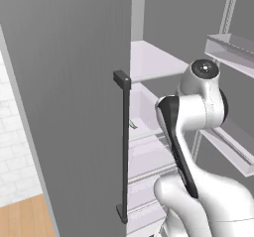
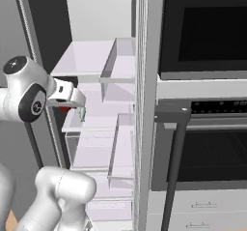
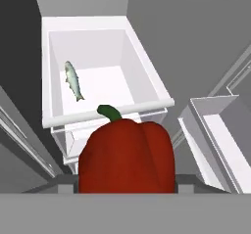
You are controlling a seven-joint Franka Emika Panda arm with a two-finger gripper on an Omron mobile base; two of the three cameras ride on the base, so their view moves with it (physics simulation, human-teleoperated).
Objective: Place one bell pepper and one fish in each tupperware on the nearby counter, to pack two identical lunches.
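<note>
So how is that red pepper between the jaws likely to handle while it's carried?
The bell pepper looks glossy and rounded, so it may slip or rotate in the jaws if the hold is light. Its bulging lobes suggest it would roll if set down loosely. It fills the span between the jaws, so the margin is probably small.

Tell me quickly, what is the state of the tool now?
Tool: closed on a red bell pepper.

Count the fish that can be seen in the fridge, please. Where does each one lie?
1. A slim pale fish lies on the floor of the white fridge bin, near its left wall, beyond the held bell pepper. Others may be hidden.
</note>
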